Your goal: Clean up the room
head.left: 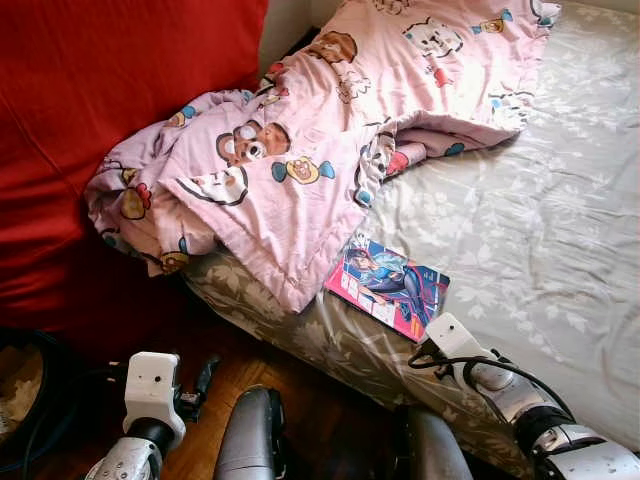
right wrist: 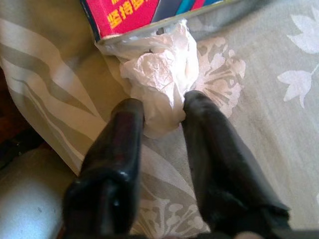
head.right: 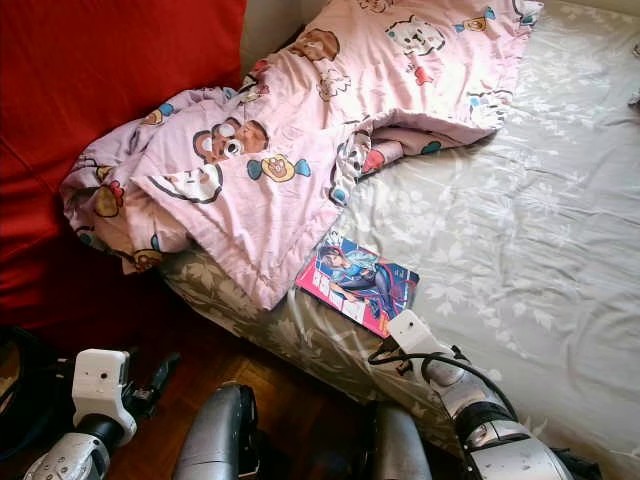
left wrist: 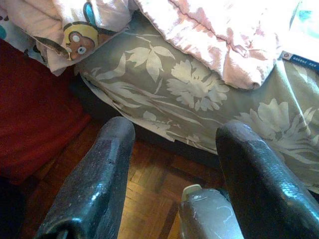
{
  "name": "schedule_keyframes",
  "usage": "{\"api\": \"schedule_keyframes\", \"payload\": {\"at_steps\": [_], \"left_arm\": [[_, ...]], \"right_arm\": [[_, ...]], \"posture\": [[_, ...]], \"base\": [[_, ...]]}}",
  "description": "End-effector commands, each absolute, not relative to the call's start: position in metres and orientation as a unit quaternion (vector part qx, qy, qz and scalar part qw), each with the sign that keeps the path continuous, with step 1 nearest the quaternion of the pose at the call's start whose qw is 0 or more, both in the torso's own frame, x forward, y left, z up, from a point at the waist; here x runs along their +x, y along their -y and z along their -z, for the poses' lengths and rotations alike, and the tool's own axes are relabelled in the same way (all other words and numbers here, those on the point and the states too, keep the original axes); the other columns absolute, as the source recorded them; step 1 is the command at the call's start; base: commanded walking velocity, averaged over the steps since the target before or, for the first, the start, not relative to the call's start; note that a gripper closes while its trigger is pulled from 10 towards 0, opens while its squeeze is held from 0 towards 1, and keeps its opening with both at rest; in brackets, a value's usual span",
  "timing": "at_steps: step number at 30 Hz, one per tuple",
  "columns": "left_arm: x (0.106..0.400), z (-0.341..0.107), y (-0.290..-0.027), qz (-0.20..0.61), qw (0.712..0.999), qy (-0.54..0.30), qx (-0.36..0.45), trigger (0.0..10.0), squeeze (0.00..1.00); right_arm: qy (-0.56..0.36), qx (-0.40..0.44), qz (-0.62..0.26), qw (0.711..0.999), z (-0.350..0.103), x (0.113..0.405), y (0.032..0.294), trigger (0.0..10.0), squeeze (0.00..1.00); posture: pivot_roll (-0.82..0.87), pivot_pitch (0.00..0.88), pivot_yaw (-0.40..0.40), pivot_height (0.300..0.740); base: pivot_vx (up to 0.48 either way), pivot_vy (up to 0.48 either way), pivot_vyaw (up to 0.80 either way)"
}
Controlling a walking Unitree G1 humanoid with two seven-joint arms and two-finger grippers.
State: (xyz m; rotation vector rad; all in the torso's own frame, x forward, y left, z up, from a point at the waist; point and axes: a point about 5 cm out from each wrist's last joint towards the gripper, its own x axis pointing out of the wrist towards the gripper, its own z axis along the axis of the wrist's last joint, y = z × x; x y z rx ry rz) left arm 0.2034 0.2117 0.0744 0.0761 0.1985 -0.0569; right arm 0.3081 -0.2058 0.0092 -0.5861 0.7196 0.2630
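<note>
- White crumpled tissue (right wrist: 162, 74) lies on the bed (head.left: 560, 230), touching the comic book (head.left: 388, 284) near the mattress edge.
- Right gripper (right wrist: 164, 112): fingers narrowly apart around the tissue's near end.
- Left gripper (left wrist: 174, 139): fingers wide, holding nothing, over the wooden floor (left wrist: 149, 189).

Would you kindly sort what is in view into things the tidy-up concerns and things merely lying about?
Job in hand:
- crumpled white tissue, between the right gripper's open fingers
- comic book beside it
- rumpled pink blanket

Just there:
- floral bedsheet
- red cloth
- wooden floor
</note>
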Motion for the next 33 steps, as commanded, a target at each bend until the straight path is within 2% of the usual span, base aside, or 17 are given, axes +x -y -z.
{"api": "schedule_keyframes", "payload": {"at_steps": [1,22,28,29,33], "left_arm": [[0.199,-0.073,-0.215,0.025,0.993,-0.108,0.047,10.0,0.0],[0.206,-0.071,-0.212,0.027,0.993,-0.106,0.047,10.0,0.0],[0.216,-0.07,-0.21,0.028,0.994,-0.101,0.045,10.0,0.0],[0.218,-0.069,-0.21,0.027,0.994,-0.1,0.044,10.0,0.0],[0.226,-0.066,-0.208,0.026,0.994,-0.096,0.04,10.0,0.0]], "right_arm": [[-0.35,-0.273,-0.127,0.887,-0.003,0.303,0.203,0.0,0.0],[-0.347,-0.255,-0.116,0.895,0.003,0.297,0.2,0.0,0.0],[-0.328,-0.216,-0.079,0.916,0.0,0.3,0.202,0.0,0.0],[-0.317,-0.182,-0.051,0.929,-0.002,0.3,0.206,0.0,0.0],[-0.288,-0.097,0.0,0.953,-0.002,0.296,0.213,0.0,0.0]], "posture": [[0.21,0.257,0.038,0.619],[0.19,0.226,0.034,0.619],[0.17,0.193,0.023,0.619],[0.16,0.183,0.02,0.619],[0.13,0.156,0.008,0.619]], "base": [[0.0,0.0,0.0],[0.0,0.0,0.0],[0.0,0.0,0.0],[0.0,0.0,0.0],[0.0,0.0,0.0]]}}
